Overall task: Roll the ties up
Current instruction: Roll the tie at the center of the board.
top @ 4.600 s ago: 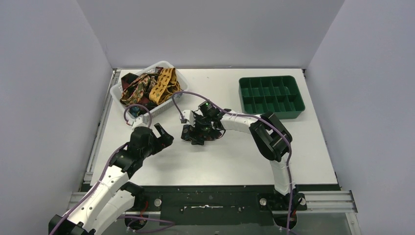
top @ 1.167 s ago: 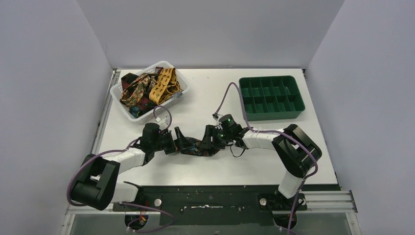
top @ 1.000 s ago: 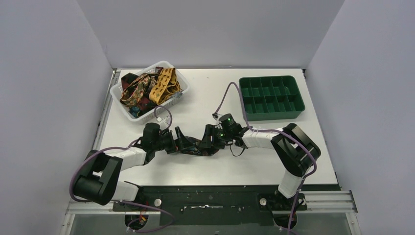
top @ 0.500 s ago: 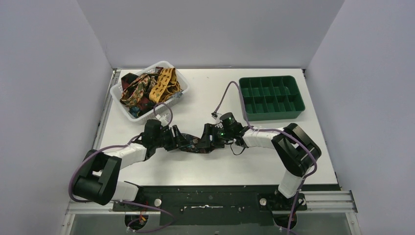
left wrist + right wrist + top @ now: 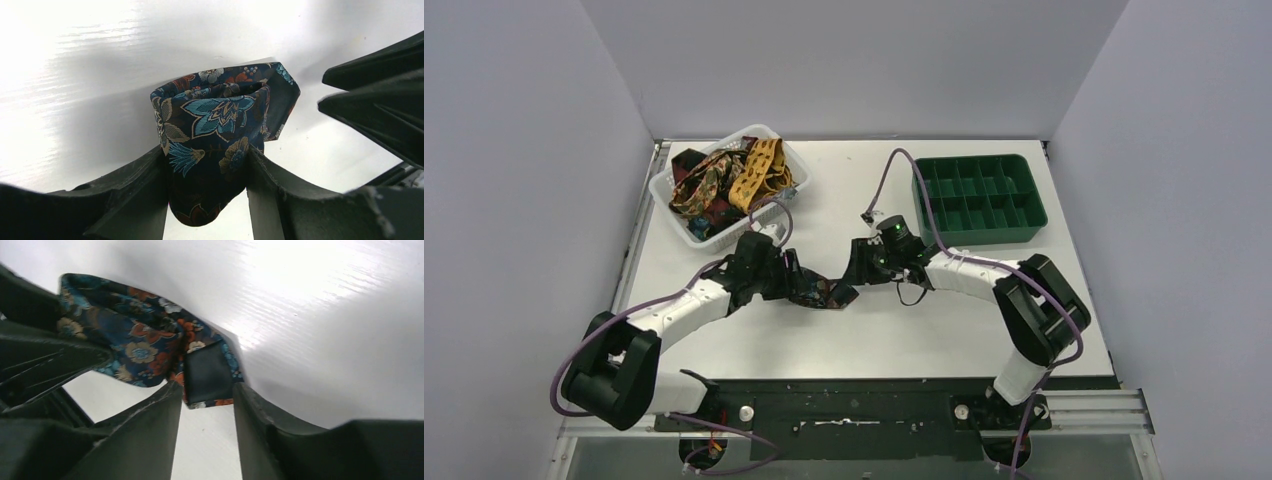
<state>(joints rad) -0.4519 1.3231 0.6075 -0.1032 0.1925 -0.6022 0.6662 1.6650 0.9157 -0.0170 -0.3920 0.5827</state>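
A dark floral tie (image 5: 824,293), partly rolled, lies between my two grippers near the table's middle. My left gripper (image 5: 794,282) is shut on the roll (image 5: 215,110), with fabric filling the gap between its fingers (image 5: 145,175). My right gripper (image 5: 856,276) faces it from the right. The tie's narrow end (image 5: 207,375), dark lining up, lies just beyond that gripper's fingertips (image 5: 172,392). The other ties (image 5: 724,180), mustard, red and brown, lie heaped in the white basket (image 5: 760,129) at the back left.
A green tray (image 5: 974,237) with several compartments stands at the back right. Purple cables (image 5: 894,170) arch over both wrists. The right gripper's fingers (image 5: 380,100) crowd the right of the left wrist view. Grey walls close in the table's sides.
Both grippers have moved a little to the right. The left jaws closed on the roll; the right jaws narrowed near the tie's end.
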